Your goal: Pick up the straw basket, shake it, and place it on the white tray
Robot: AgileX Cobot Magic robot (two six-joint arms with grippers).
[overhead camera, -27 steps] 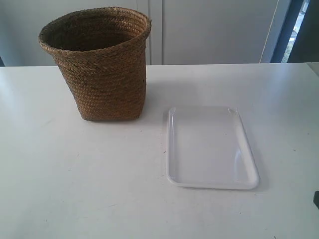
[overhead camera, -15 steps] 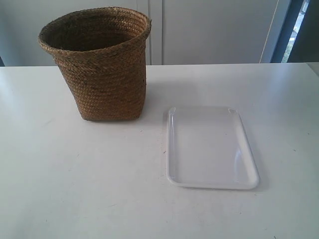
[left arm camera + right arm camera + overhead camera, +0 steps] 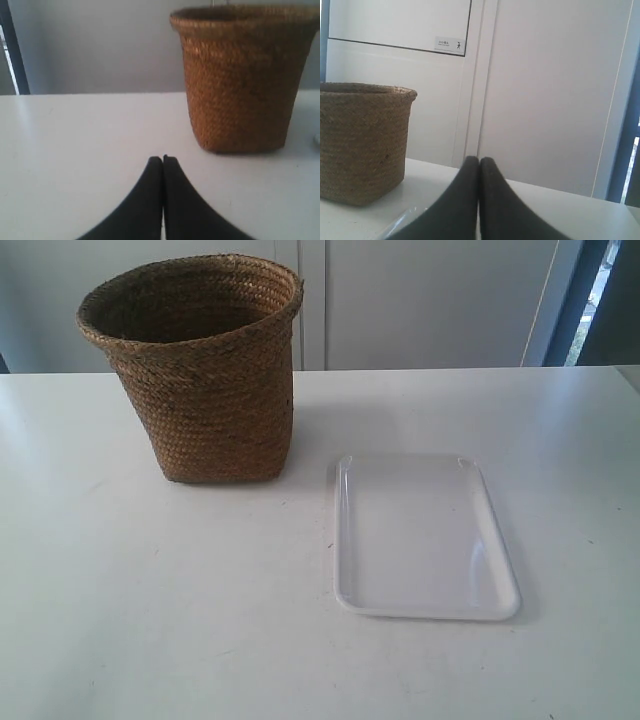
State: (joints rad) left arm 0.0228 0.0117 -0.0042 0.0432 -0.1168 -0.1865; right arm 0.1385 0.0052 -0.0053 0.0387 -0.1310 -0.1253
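Note:
The straw basket (image 3: 205, 370) stands upright on the white table (image 3: 150, 590), to the left of the white tray (image 3: 420, 535), which lies flat and holds nothing. No arm shows in the exterior view. In the left wrist view my left gripper (image 3: 163, 159) is shut, empty, low over the table, with the straw basket (image 3: 240, 80) standing apart from it. My right gripper (image 3: 479, 160) is also shut and empty; the straw basket (image 3: 360, 140) is off to one side, and a glossy edge of the white tray (image 3: 395, 225) shows beside the fingers.
White wall panels (image 3: 430, 300) rise behind the table's far edge. A dark window frame (image 3: 590, 300) stands at the exterior view's upper right. A small label (image 3: 450, 44) is fixed on the wall panel.
A dark bit at the exterior view's lower right edge, seen 0.9 s ago, has gone out of view. Basket and tray have not moved.

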